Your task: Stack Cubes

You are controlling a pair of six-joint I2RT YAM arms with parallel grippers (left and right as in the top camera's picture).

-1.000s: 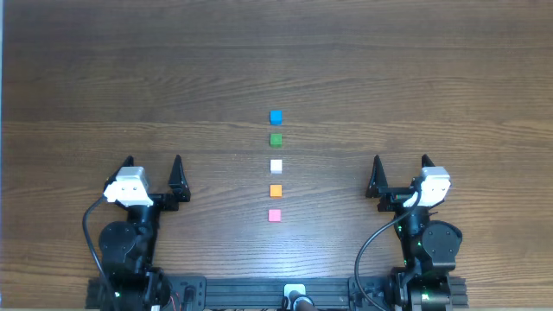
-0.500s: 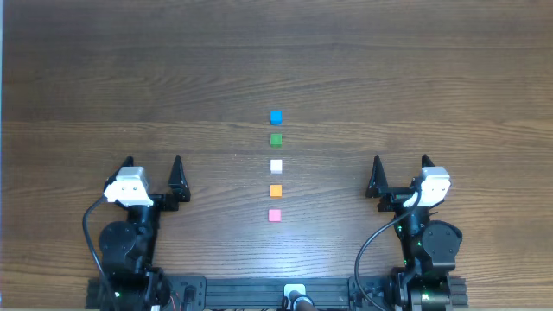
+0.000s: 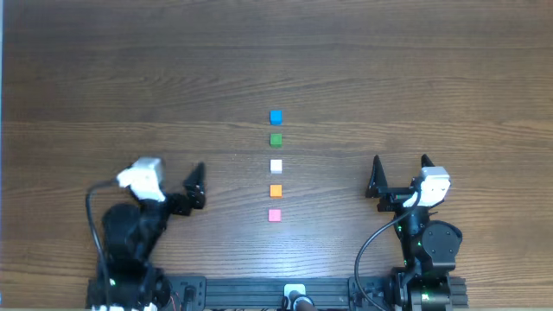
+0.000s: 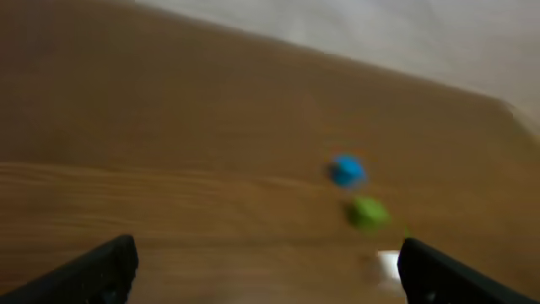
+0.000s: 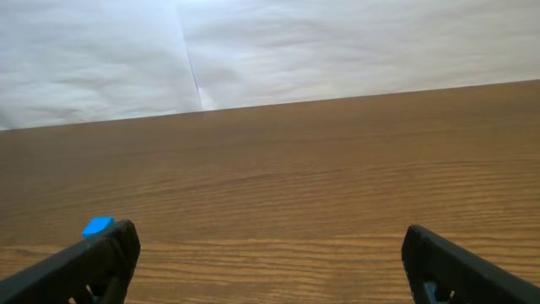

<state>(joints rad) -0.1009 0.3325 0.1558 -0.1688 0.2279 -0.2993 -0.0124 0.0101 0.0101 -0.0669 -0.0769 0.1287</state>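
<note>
Left pincer (image 3: 192, 188): I see it at the left of the table (image 3: 415, 69), slanted toward the cube row. Its fingers are spread wide with nothing between them (its own wrist picture is blurred, but the gap is plain).
Row: five cubes lie in one straight line between my two pincers. Each sits flat on the wood, apart from its neighbours.
Pink cube (image 3: 275, 215): at the near end of the row, off to the left pincer's right and clear of it.
Orange cube (image 3: 276, 190): next one out, a little nearer me than the left pincer's tips.
White cube (image 3: 276, 166): middle of the row. In the left wrist view it sits just beside one finger.
Green cube (image 3: 276, 139): one past white, ahead of the left pincer in its wrist view.
Blue cube (image 3: 276, 117): at the far end, farthest from both pincers. In the right wrist view it shows just beside one finger.
Right pincer (image 3: 399, 164): at the right, pointing straight up the table. Its fingers are parted and hold nothing, and the row is well off to its left.
</note>
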